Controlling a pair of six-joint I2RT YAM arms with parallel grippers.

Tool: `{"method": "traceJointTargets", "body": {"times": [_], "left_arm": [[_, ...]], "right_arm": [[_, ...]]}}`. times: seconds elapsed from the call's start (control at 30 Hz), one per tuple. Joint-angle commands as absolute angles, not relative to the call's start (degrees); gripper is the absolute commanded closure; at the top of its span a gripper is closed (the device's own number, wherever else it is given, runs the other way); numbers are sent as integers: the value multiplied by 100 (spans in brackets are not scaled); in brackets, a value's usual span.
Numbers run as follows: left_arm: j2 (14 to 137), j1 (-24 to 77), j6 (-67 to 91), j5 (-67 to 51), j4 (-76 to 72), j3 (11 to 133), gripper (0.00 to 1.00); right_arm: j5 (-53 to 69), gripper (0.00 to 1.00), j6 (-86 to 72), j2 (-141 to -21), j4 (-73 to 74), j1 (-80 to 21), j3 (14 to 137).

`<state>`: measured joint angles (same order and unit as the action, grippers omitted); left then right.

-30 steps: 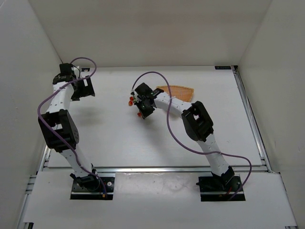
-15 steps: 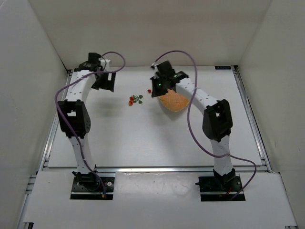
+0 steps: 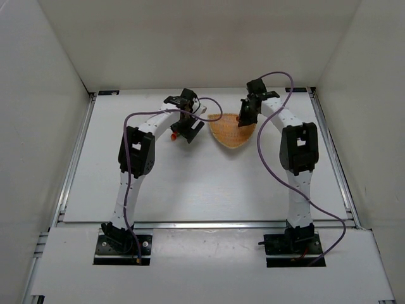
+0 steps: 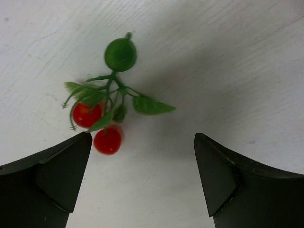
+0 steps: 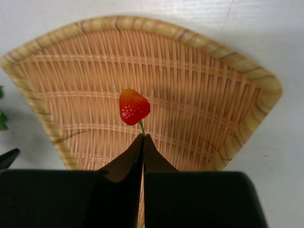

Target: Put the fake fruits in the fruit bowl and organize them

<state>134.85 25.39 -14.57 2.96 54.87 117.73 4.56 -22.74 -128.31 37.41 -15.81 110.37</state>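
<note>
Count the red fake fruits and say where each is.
3. Two red berries lie in the leafy cluster on the table, before the open left end effector. One strawberry, gripped by its stem in the right end effector, hangs over the woven basket. Others possibly hidden.

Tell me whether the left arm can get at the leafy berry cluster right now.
Probably yes. The left claw is open right over the cluster, with nothing between them. The cluster lies just ahead of its tips, so a short advance looks needed.
</note>
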Motion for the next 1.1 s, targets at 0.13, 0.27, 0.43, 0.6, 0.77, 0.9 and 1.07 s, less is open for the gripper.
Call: {"method": "traceJointTargets", "body": {"times": [0.13, 0.27, 0.43, 0.6, 0.77, 0.9, 1.07], "left_arm": [[13491, 2355, -1441, 589, 5335, 11909, 4], [13597, 2355, -1389, 536, 5335, 11796, 14], [13658, 2355, -1389, 352, 5335, 11795, 25], [13772, 2355, -1389, 237, 5335, 11936, 52], [13772, 2355, -1389, 185, 5387, 12058, 84], [13518, 2408, -1389, 185, 5624, 12409, 89], [13105, 2522, -1441, -9, 5792, 13209, 89]], "right_arm": [[720, 63, -2259, -12656, 3937, -1652, 10732], [721, 24, -2136, -12402, 3938, -1652, 10600], [615, 16, -2021, -11892, 3938, -1652, 10600], [510, 16, -2021, -11391, 3938, -1652, 10652], [510, 16, -2074, -11084, 3938, -1539, 10705], [580, 16, -2136, -10820, 3938, -1433, 10705], [642, 16, -2188, -10521, 3938, -1108, 10389]]}}
